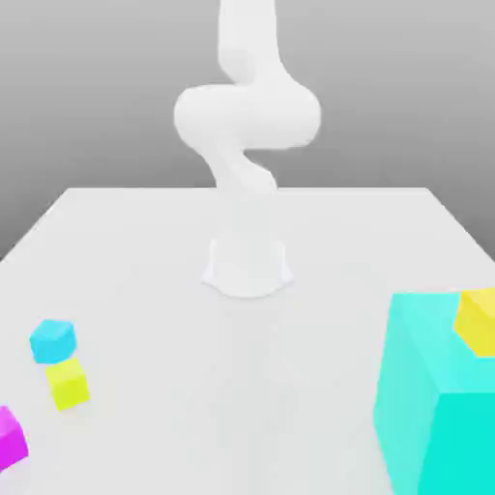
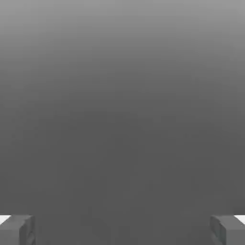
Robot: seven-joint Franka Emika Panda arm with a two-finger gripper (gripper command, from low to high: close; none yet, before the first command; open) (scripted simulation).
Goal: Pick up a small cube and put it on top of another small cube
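Two spread fingertips point(image 2: 122, 230) hold nothing; picking comes first, so the gripper should reach down toward the sky-blue cube point(image 1: 53, 341).

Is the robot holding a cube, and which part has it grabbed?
It's holding nothing: the hand is wide open, with no cube between its fingers.

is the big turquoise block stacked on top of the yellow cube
No, in the exterior view the yellow cube sits on top of the big turquoise block.
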